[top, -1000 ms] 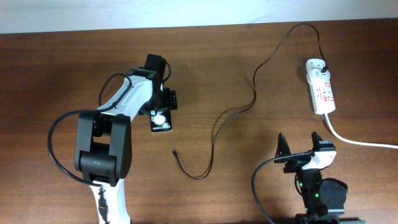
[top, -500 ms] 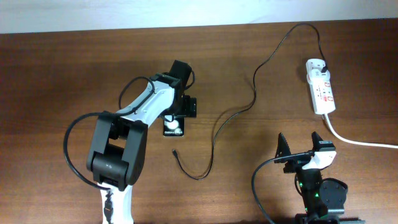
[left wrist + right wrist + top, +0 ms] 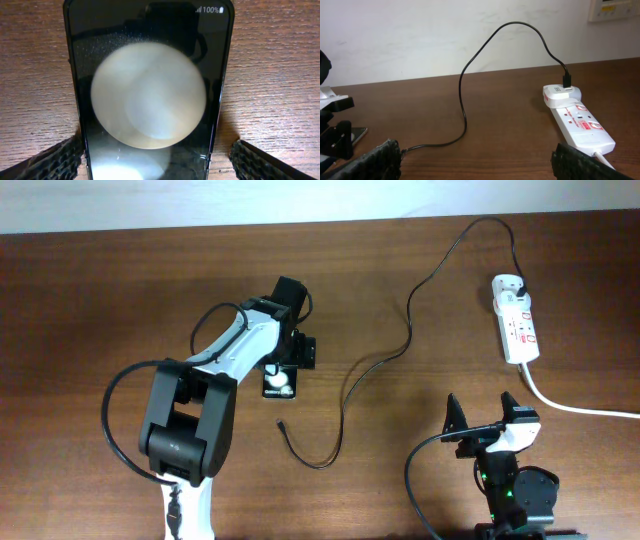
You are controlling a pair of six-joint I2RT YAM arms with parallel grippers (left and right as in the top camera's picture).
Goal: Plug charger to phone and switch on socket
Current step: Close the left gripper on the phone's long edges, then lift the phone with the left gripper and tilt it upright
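Left pincer (image 3: 290, 356): released, jaws spread to either side of the small black glossy rectangular phone (image 3: 279, 385). In the left wrist view the two ribbed black fingertips (image 3: 55, 160) flank the phone's long edges. The left-hand one appears to meet the edge and the other stands just clear of it, though the low corner of the frame makes contact hard to judge. The left arm reaches forward and to the right from its base. Its white forearm is angled across the brown wooden table (image 3: 100, 290) and its wrist is turned down over the far end of the phone, which lies flat near the table's centre.

Right pincer (image 3: 481, 408): released and holding nothing, jaws wide apart. The right arm is folded close over its base at the near right edge, with the wrist level and facing the far wall.

The long thin black charger (image 3: 462, 92) has its black plug seated at the far end of the white elongated socket (image 3: 517, 328), at the far right of the table. The cable arcs upward, then trails across the table in loose curves. Its small connector tip (image 3: 281, 422) lies on the wood just beyond the phone's near end, not touching it. A thick white cord (image 3: 570, 405) leaves the socket's near end toward the right edge.
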